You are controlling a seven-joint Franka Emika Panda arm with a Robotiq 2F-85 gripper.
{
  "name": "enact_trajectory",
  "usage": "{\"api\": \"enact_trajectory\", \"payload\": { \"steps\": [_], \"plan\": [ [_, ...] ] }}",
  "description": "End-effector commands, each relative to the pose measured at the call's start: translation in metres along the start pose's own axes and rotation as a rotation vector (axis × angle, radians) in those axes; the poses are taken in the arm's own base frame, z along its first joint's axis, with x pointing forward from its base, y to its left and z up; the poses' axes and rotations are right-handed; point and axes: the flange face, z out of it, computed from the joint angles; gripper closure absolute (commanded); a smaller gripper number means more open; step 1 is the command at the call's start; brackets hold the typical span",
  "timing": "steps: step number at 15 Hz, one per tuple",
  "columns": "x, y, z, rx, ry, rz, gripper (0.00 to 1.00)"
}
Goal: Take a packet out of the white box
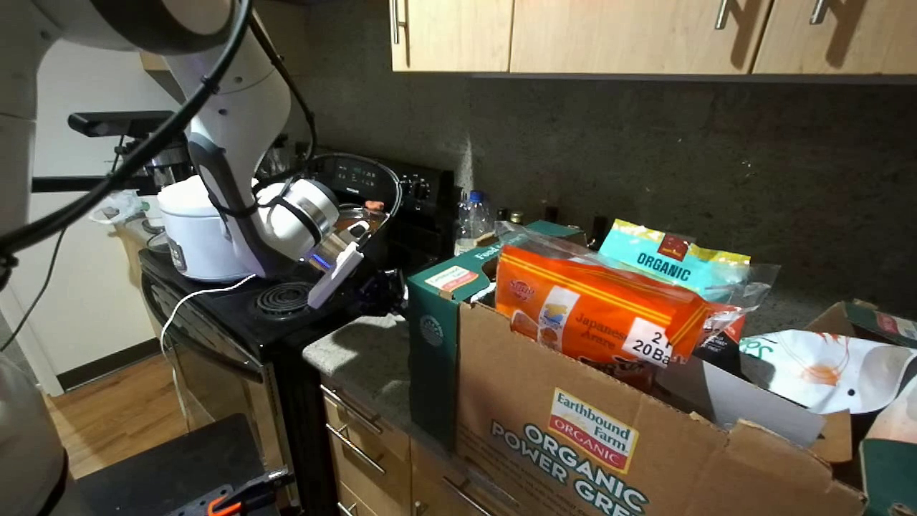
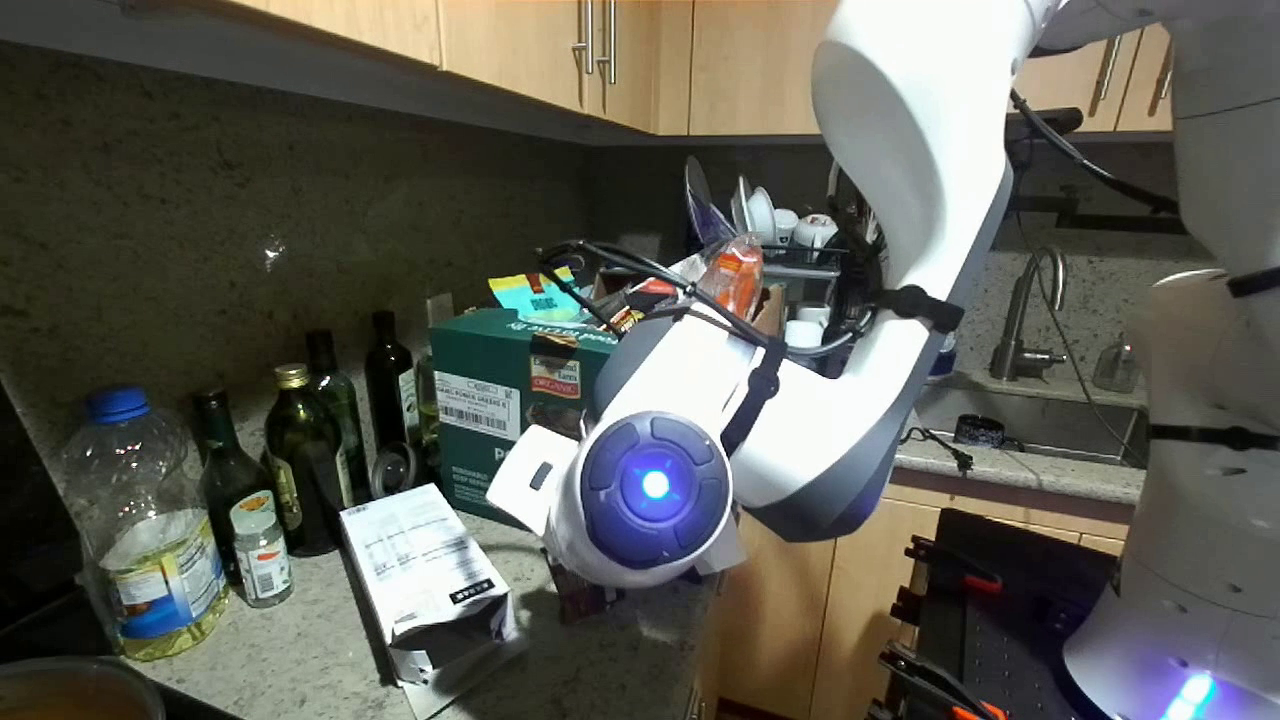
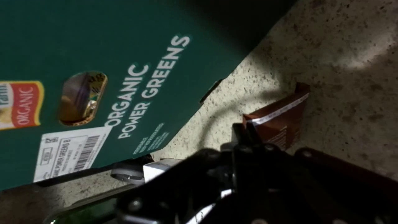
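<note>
The white box (image 2: 425, 575) is an open-ended white carton with printed text, lying on the counter in an exterior view. A white part of it (image 3: 154, 171) shows at the lower left of the wrist view. A dark red-brown packet (image 3: 279, 119) with a pale strip is pinched at one corner by my gripper (image 3: 244, 129), outside the box. The packet (image 2: 580, 597) also shows below the wrist in an exterior view, to the right of the box's open end. I cannot tell whether it touches the counter. My gripper (image 1: 390, 290) is small and dark in an exterior view.
A large green and brown carton (image 1: 573, 401) full of snack bags stands close to the gripper. Bottles (image 2: 300, 460) line the wall behind the white box. A white cooker (image 1: 204, 236) stands on the black stove (image 1: 286, 322).
</note>
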Motion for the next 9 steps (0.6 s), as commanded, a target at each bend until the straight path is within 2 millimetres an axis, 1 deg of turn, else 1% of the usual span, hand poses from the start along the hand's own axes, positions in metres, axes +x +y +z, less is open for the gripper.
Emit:
{"api": "enact_trajectory", "payload": {
  "steps": [1,4,9],
  "plan": [
    [0.013,-0.026,0.007,0.022,0.055,-0.018,1.00],
    [0.022,-0.051,0.002,0.053,0.095,-0.036,1.00],
    [0.039,-0.084,-0.020,0.154,0.168,-0.054,1.00]
  ]
}}
